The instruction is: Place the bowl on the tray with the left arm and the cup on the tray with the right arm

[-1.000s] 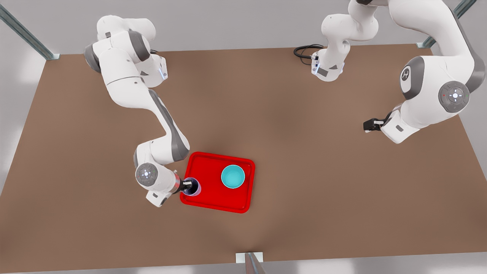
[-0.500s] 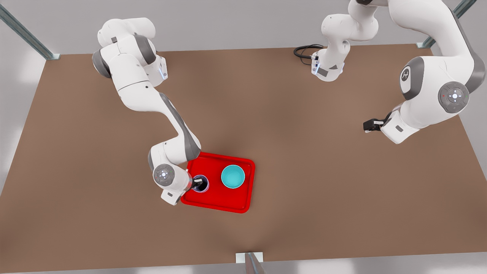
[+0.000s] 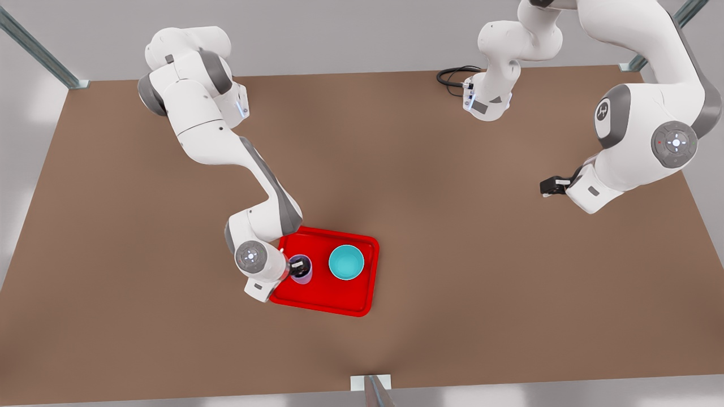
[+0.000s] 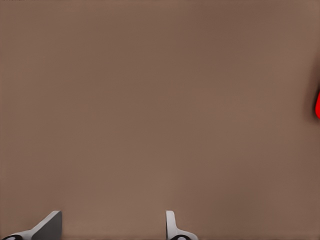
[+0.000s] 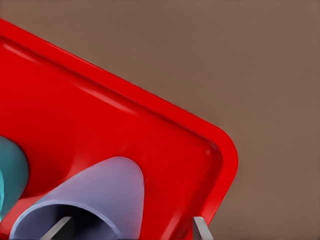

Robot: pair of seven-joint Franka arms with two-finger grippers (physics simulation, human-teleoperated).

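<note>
the right gripper [image 3: 296, 265] was over the red tray [image 3: 339, 294], at the tray's end toward the front view's left. its fingers were open around the rim of the lavender cup [image 3: 301, 270], one finger [image 5: 59, 227] inside the cup and the other finger [image 5: 199, 228] outside it. in the right wrist view the cup [image 5: 100, 195] stood over the tray floor [image 5: 75, 120], close to a rounded corner, but i could not tell if its bottom touched the tray or was a little above it. the teal bowl [image 3: 346, 262] stood upright on the tray, just beside the cup and apart from it; an edge of the bowl [image 5: 11, 175] appeared next to the cup.

the left gripper [image 3: 551, 186] waited far away toward the front view's right, above the bare brown table [image 3: 452, 226]. its fingers [image 4: 172, 226] were spread wide and held nothing. a small part of the tray [image 4: 317, 104] appeared at the border of the left wrist view.
</note>
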